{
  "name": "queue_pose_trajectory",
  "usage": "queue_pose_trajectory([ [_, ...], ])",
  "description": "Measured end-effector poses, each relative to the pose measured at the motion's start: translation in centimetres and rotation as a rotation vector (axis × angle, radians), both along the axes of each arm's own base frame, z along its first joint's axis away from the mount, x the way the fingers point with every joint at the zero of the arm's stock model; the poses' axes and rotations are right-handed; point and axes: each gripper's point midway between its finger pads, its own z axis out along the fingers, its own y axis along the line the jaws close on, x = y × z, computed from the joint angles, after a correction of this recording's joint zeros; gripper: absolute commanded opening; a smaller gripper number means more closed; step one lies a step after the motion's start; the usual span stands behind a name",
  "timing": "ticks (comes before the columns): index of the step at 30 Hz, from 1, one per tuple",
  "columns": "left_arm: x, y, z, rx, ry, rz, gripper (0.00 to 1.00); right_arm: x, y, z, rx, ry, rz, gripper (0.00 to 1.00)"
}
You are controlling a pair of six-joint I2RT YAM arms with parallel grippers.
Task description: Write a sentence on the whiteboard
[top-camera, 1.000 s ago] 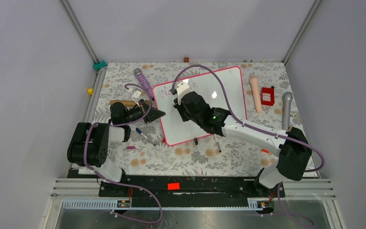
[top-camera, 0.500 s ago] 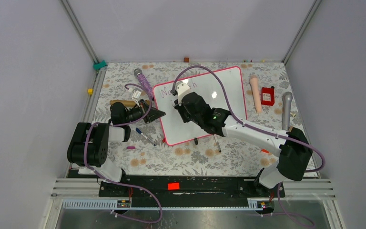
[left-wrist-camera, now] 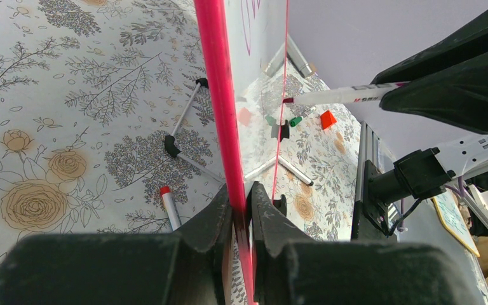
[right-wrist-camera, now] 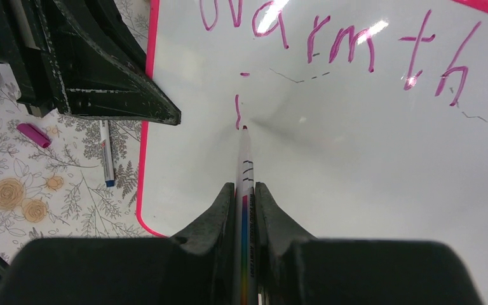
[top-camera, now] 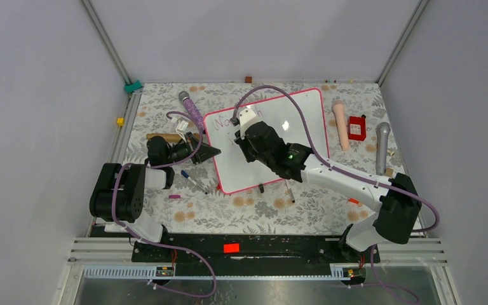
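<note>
Right pincer (right-wrist-camera: 244, 190) clenches one marker (right-wrist-camera: 244, 152), left pincer (left-wrist-camera: 241, 194) clamps one whiteboard (right-wrist-camera: 356, 159) by its edge; sentence (right-wrist-camera: 330, 44) shows one full word.

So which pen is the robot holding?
The white marker with the pink tip, pinched in the right gripper over the whiteboard. The blue-tipped pen just lies on the flowery table, beside the board.

The whiteboard (right-wrist-camera: 368, 190) is showing white, framed pink-red; the sentence (right-wrist-camera: 349, 49) is reading magenta; the marker (right-wrist-camera: 244, 190) is bearing a rainbow stripe.
</note>
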Motion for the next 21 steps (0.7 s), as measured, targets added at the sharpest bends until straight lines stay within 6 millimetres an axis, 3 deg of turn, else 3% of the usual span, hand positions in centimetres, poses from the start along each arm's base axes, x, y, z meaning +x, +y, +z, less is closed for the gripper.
queue_pose_trajectory([
  [14, 0.0, 0.0, 0.0, 0.0, 0.0, 0.0, 0.0, 0.8, 0.6, 2.9, 0.046, -0.043, -0.012, 0.0],
  [21, 0.0, 0.0, 0.0, 0.0, 0.0, 0.0, 0.0, 1.7, 0.5, 2.2, 0.025, -0.044, -0.04, 0.0],
])
